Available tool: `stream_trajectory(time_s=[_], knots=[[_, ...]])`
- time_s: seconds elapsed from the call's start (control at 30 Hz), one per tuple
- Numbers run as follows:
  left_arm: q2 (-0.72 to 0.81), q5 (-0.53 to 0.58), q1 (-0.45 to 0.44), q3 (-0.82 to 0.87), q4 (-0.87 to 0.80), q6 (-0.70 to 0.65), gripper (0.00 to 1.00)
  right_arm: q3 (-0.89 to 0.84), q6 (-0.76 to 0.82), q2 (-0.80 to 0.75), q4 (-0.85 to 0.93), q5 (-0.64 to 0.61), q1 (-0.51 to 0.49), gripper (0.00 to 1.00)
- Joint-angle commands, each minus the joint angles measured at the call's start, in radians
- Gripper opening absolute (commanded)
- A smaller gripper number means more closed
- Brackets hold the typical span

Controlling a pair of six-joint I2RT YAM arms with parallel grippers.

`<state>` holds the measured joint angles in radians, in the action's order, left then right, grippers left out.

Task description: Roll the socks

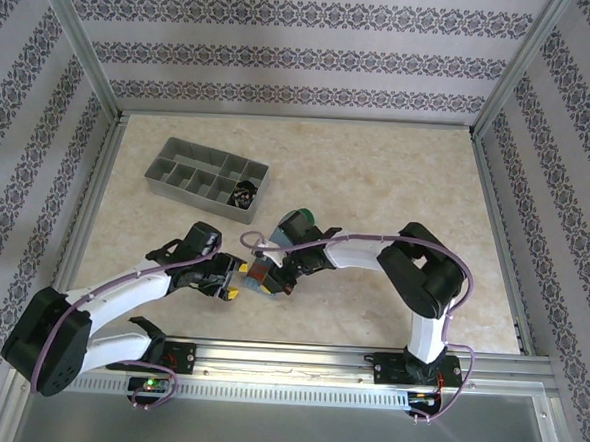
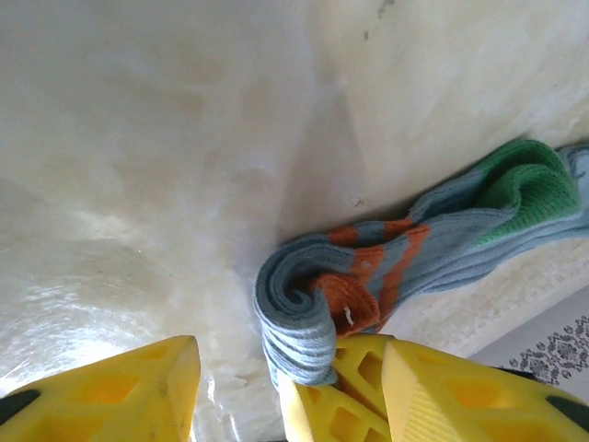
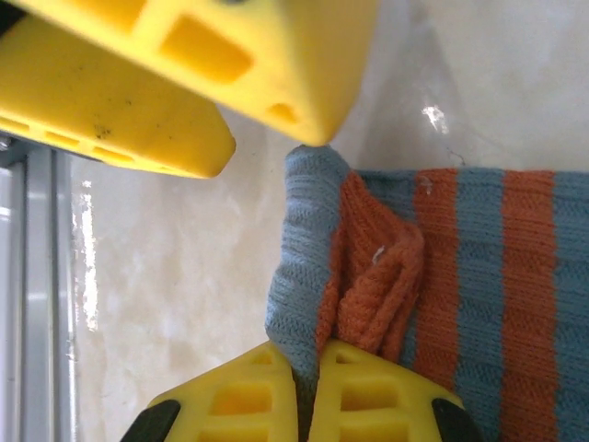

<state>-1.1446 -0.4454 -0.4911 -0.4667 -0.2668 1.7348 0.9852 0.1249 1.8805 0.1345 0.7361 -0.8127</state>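
The blue-grey sock (image 2: pixel 299 318) lies on the bench (image 1: pixel 377 186) close to its near edge, between the two arms and in front of the grey compartment tray (image 1: pixel 173 191). Its cuff end is wound into a tight coil, the spiral showing plainly in the left wrist view, while the rest of the sock trails off flat across the bench to the green toe (image 2: pixel 526 180) (so the roll covers only part of the sock's length).

The right fingers (image 3: pixel 373 396) are pressed together with no gap between them, pinching the blue-grey fabric (image 3: pixel 373 285) at the end of the coil. The sock's orange stripes run across the fabric just beside that grip.

The left fingers (image 2: pixel 129 391) stand roughly half open and clamp nothing. The coil and the tips of the right fingers sit in the space between them, and bare bench shows between one left finger and the coil. In the right wrist view the tip of the other left finger comes right up to the sock's blue-grey edge; whether it touches the fabric cannot be told.

The black-and-white striped sock (image 1: pixel 245 191) sits in the right end compartment of the tray, well apart from both sets of fingers. It is too small in the top view to make out how it is folded.
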Motion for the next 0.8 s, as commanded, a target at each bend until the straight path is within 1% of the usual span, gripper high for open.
stream_trajectory(time_s=[0.0,0.13,0.2,0.33,0.4,0.53,0.77], knots=[[-0.022,-0.007,-0.027,-0.021,0.050,0.005,0.54,-0.021,-0.062,0.080,0.111,0.064,0.042,0.00],[-0.074,0.004,-0.050,-0.022,0.174,0.024,0.59,0.003,-0.101,0.121,0.126,0.093,0.071,0.00],[-0.107,0.013,-0.058,-0.034,0.199,0.028,0.61,0.013,-0.115,0.133,0.138,0.099,0.078,0.00],[-0.180,0.015,-0.080,-0.068,0.236,0.034,0.61,0.032,-0.171,0.164,0.153,0.117,0.094,0.00],[-0.212,0.006,-0.092,-0.083,0.233,0.035,0.59,0.029,-0.189,0.171,0.142,0.123,0.099,0.00],[-0.261,-0.001,-0.112,-0.096,0.183,0.048,0.50,0.028,-0.208,0.184,0.140,0.128,0.106,0.00],[-0.320,-0.017,-0.119,-0.146,-0.022,0.012,0.23,0.024,-0.198,0.177,0.141,0.119,0.110,0.00]])
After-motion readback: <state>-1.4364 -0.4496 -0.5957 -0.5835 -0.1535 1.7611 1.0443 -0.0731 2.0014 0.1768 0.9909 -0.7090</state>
